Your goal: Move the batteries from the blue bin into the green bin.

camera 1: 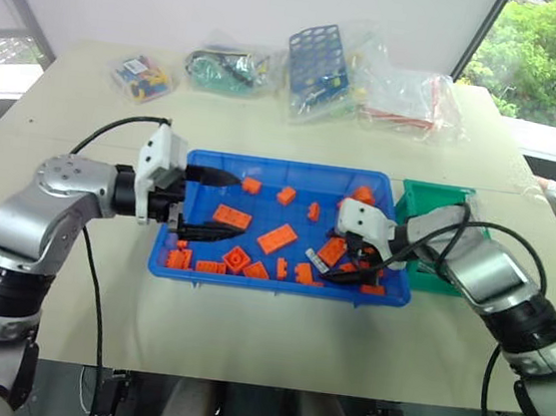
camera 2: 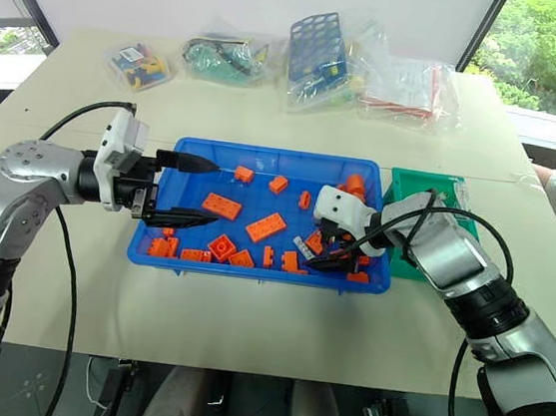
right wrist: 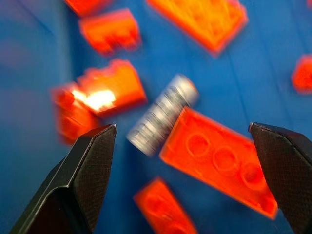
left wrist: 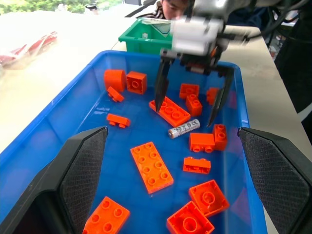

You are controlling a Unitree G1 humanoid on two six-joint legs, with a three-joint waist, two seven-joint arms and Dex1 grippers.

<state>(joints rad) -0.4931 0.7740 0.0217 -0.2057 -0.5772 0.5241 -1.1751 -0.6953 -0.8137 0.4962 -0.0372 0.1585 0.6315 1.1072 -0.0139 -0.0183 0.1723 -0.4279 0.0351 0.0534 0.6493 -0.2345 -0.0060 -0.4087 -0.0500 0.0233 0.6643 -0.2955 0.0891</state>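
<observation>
- Left wrist view showed the right gripper point(left wrist: 191, 97) hanging fingers-down in the blue bin point(left wrist: 58, 122), its two black fingers spread wide with nothing between them.
- One battery point(left wrist: 184, 129) lay flat on the bin floor just beneath that gap, its end close to a long orange brick point(left wrist: 169, 111) at about eleven o'clock from it.
- From the head, this put the battery point(camera 2: 306, 244) toward the bin's right end, roughly four o'clock from the bin's centre, among scattered bricks.
- The green bin point(camera 1: 412, 195) sat just beside the blue one at three o'clock; I could not see whether any batteries lay inside.
- The left gripper point(camera 1: 208, 203) hovered over the bin's left end, near nine o'clock, fingers apart and empty.
- By my reading the step in hand was the reach for a pick: the right gripper was lined up over the battery but had not closed.
- The next move, I judged, called for dropping lower so the fingers straddled the battery across its width, keeping clear of the brick beside it, then closing before lifting toward the green bin.
</observation>
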